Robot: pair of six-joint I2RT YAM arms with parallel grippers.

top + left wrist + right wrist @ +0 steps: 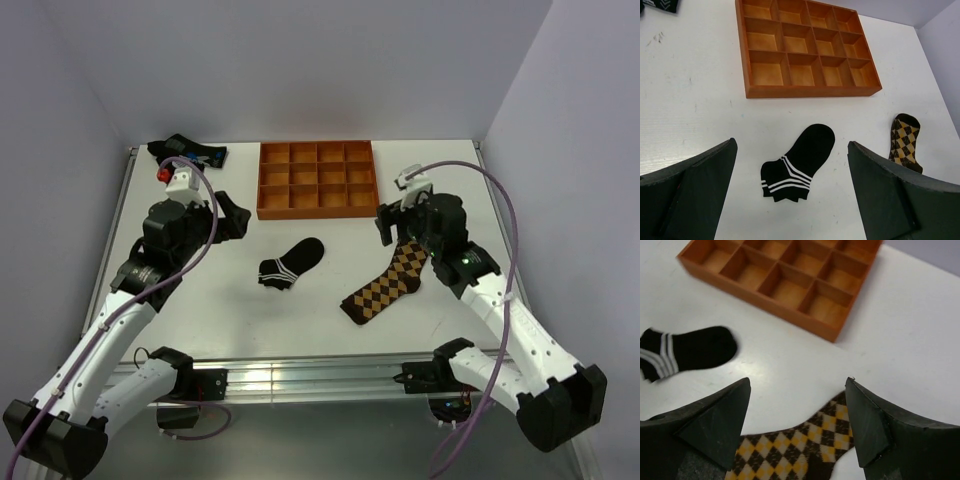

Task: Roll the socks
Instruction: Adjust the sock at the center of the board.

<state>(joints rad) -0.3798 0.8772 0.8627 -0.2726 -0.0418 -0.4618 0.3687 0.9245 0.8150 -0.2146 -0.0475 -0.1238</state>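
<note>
Left gripper (791, 145) spread wide, empty, near the black ankle sock (293, 263), which lies flat mid-table. Right gripper (797, 383) mostly open but closing, empty, above the argyle sock (383, 288), which lies flat right of the ankle sock. Its far end is hidden under that gripper from the top and cut off by the fingers in the wrist view. Dark sock bundle (190, 152) far-left, pattern hard to read. Orange tray (317, 213) behind both socks.

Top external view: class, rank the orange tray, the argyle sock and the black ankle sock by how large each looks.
1. orange tray
2. argyle sock
3. black ankle sock, clearly the smallest
</note>
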